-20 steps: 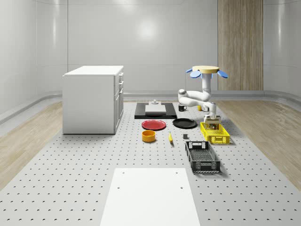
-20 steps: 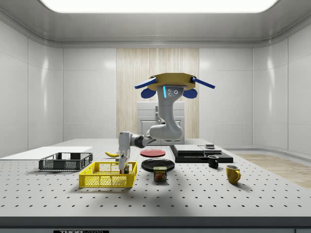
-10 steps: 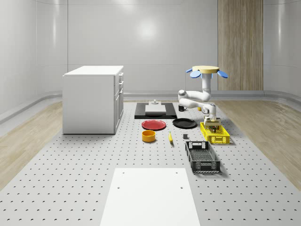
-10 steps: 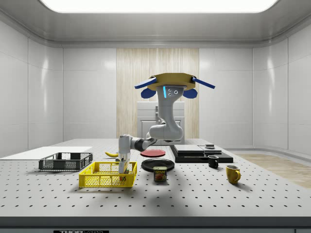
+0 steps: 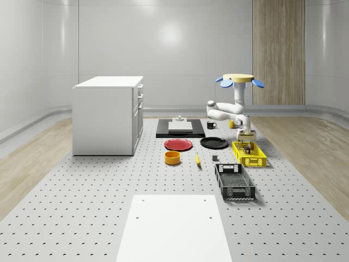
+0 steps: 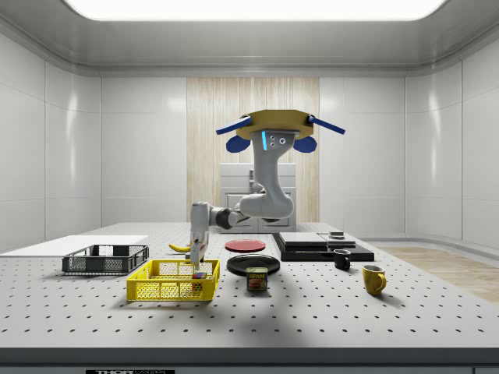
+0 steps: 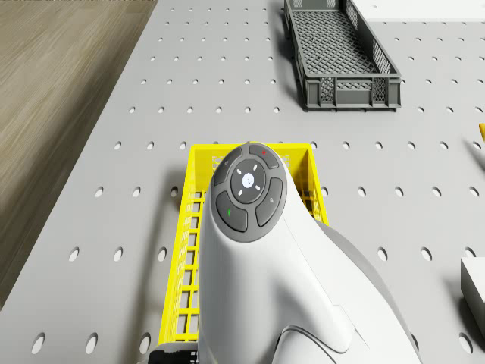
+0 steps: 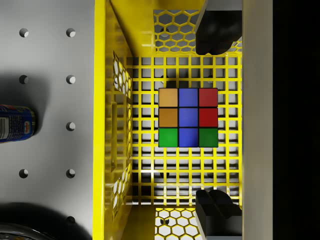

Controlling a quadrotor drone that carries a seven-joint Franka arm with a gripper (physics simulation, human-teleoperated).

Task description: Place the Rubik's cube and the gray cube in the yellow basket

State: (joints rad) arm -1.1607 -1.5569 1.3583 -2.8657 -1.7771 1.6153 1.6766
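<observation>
Rubik's cube [image 8: 188,117] inside yellow basket [image 8: 116,125]

Two baskets [image 5: 248,154] [image 5: 234,182], two plates [image 5: 178,144] [image 5: 214,143], two mugs [image 6: 373,279] [image 6: 341,259], one Rubik's cube [image 8: 188,117], one banana [image 5: 197,159].

Perforated table [image 5: 82,180]: yellow basket [image 5: 250,154], black crate [image 5: 234,182], red plate [image 5: 178,144], orange bowl [image 5: 172,158].

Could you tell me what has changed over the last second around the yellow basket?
The gripper let go of the Rubik's cube and rose; its fingers now stand open above it. The drone climbed slightly. The yellow basket and black crate stayed put.
</observation>
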